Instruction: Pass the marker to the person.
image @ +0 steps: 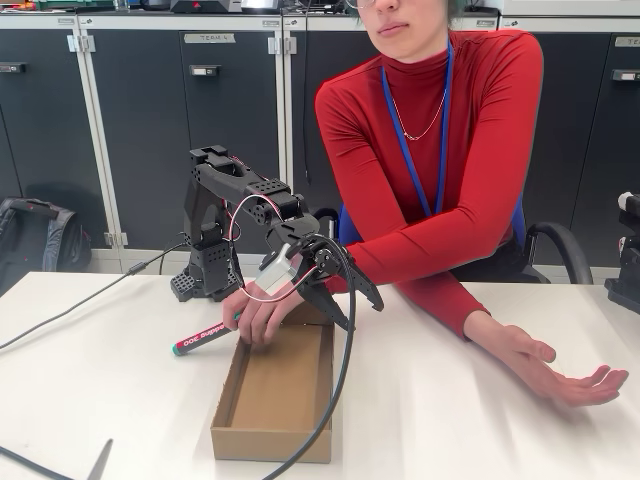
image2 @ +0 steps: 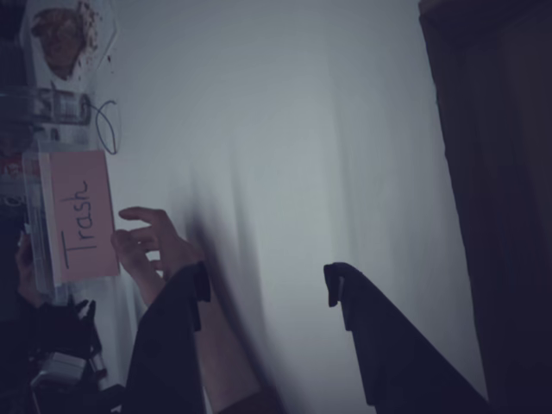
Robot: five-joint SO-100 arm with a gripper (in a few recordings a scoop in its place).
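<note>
The marker [image: 205, 338], green-ended with a red-pink label, lies on the white table just left of the cardboard box [image: 275, 390]. One hand [image: 262, 312] of the person [image: 440, 130] rests on the marker's right end. Their other hand [image: 562, 375] lies palm up on the table at the right. My black gripper [image: 364, 316] hangs open above the table just right of the box's far end, right of the marker and not touching it. In the wrist view the gripper [image2: 267, 285] holds nothing, and the palm-up hand [image2: 147, 241] shows beyond its left finger.
A black cable [image: 340, 390] loops from the arm across the box's right wall. More cables lie at the table's left. A clear container with a pink "Trash" label [image2: 82, 211] stands past the person's hand. Dark cabinets [image: 150, 120] line the back.
</note>
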